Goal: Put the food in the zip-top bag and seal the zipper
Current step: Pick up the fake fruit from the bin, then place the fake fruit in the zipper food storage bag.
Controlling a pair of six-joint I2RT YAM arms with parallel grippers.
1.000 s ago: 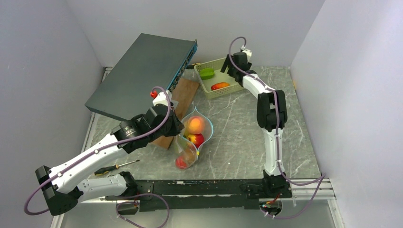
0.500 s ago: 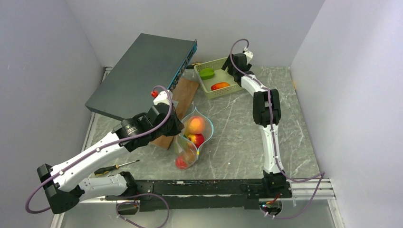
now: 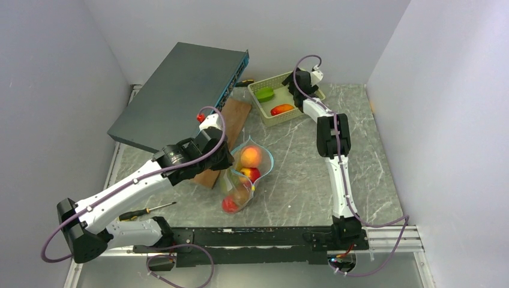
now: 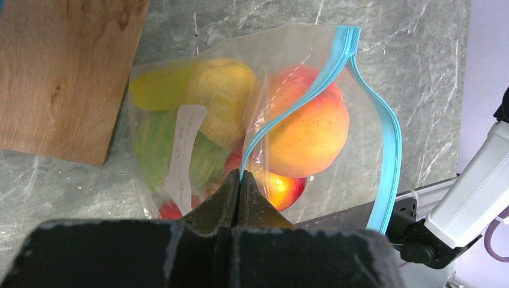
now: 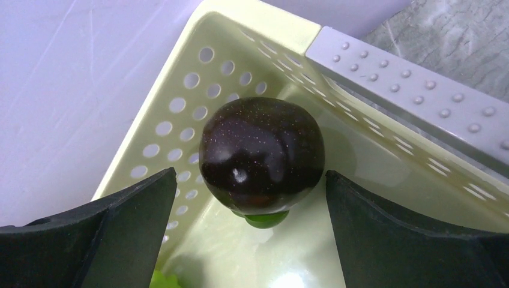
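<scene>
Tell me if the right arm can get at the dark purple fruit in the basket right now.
Probably yes: the right gripper is open, its fingers either side of the dark purple fruit in the basket corner, with nothing between. The wall sits close, though.

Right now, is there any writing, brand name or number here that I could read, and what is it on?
Nothing here is legible.
White label on the zip-top bag: faint marks run along it, too blurred to read.
Dark flat box: no print shows on it from above.
</scene>
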